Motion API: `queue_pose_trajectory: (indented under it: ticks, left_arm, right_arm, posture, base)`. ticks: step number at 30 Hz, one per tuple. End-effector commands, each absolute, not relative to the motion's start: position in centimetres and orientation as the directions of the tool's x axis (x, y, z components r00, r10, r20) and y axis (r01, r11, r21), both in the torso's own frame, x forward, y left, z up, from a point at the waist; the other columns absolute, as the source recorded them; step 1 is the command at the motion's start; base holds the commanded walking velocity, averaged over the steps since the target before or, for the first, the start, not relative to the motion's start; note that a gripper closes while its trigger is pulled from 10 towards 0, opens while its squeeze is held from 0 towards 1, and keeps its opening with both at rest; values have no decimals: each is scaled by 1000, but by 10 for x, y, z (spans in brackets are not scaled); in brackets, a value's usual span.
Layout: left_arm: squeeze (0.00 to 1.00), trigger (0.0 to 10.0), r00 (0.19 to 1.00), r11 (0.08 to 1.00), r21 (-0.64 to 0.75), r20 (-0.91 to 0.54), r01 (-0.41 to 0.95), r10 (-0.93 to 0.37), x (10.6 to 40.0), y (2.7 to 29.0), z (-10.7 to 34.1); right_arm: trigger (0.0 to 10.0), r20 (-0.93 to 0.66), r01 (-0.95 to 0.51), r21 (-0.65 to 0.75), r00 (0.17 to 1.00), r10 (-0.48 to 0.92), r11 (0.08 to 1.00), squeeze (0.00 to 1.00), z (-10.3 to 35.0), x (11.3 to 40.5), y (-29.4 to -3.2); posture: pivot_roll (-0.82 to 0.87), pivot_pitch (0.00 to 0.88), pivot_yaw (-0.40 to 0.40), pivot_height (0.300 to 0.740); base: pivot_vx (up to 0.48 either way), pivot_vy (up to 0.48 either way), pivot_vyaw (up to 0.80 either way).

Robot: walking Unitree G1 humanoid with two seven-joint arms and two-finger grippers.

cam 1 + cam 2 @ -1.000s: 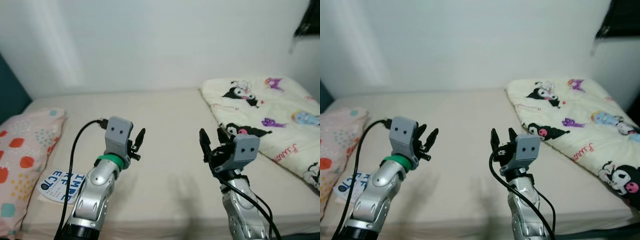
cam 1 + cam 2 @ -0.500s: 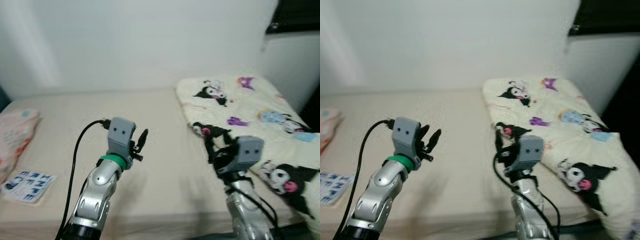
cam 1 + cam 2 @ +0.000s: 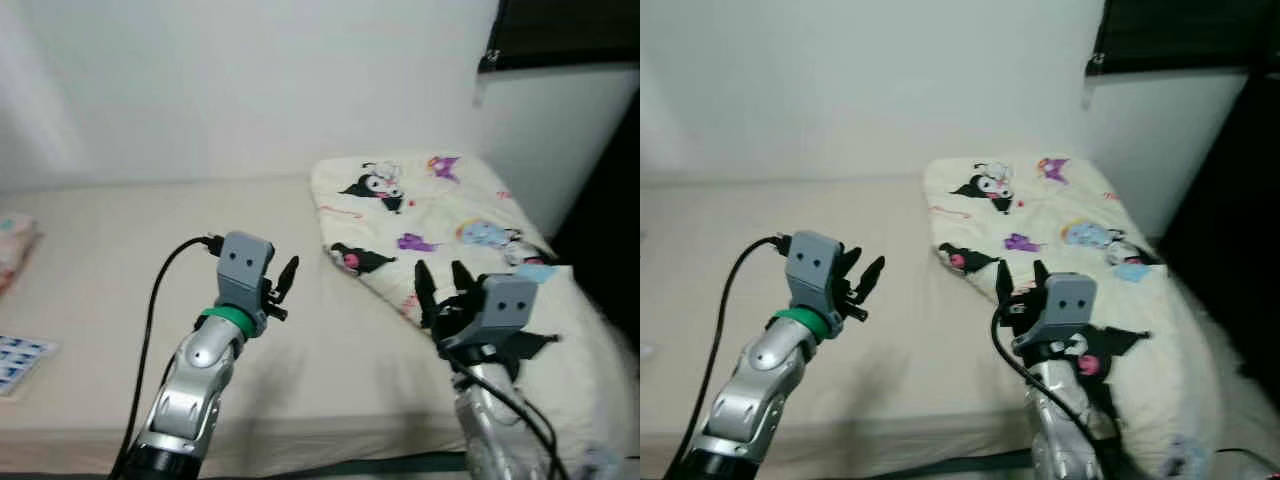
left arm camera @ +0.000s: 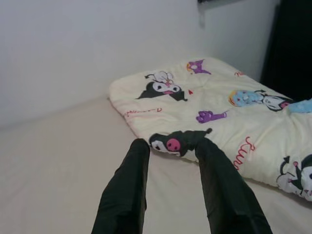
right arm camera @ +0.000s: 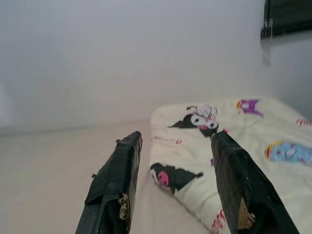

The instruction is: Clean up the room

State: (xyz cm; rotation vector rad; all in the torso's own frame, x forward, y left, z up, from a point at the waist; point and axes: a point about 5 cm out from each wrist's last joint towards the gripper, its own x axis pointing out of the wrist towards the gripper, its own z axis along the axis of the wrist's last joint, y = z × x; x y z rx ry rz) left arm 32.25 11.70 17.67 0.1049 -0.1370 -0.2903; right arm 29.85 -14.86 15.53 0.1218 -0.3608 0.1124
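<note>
Head views first: barely started on the cleanup, going by how things lie. Cartoon-print quilt (image 3: 430,215) lying flat on the right end of the bed (image 3: 130,250), its far edge spilling off toward the dark corner. Fairly smooth, not crumpled. Left gripper (image 3: 278,288) up in the air over bare mattress, just left of the quilt, fingers spread and holding nothing. Right gripper (image 3: 442,287) hovering over the quilt's near edge, also parted and empty. Printed card (image 3: 14,358) lying well left of the quilt at the mattress edge, plus what might be a pillow corner (image 3: 12,243) further left, though too cropped to be sure.

Left wrist view: two black fingers (image 4: 127,187) apart, nothing between them, quilt corner with the pink-nosed character just beyond the tips.

Right wrist view: same story, fingers (image 5: 117,178) wide, quilt ahead and untouched, white wall (image 5: 122,53) behind.

So basically everything left to do: quilt to sort out, card to pick up.
</note>
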Motion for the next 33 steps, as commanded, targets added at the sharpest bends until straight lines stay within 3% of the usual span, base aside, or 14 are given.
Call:
queue_pose_trajectory:
  ticks: [1,8,33]
  left_arm:
    - [0,10000,954,955,119,91,273,-284,322,118,170]
    - [0,10000,956,953,126,76,274,-285,323,118,170]
    - [0,10000,962,958,117,43,261,-268,326,119,167]
  right_arm:
    - [10000,339,-138,89,935,100,986,0,151,297,-145]
    - [10000,337,-132,91,937,94,987,0,150,296,-146]
    - [10000,326,-126,94,941,89,988,0,149,297,-145]
  posture:
    - [-165,34,141,740]
    - [-166,34,144,740]
    - [-166,32,147,740]
  base:
    - [0,-465,0]
    - [0,-405,0]
    - [0,0,0]
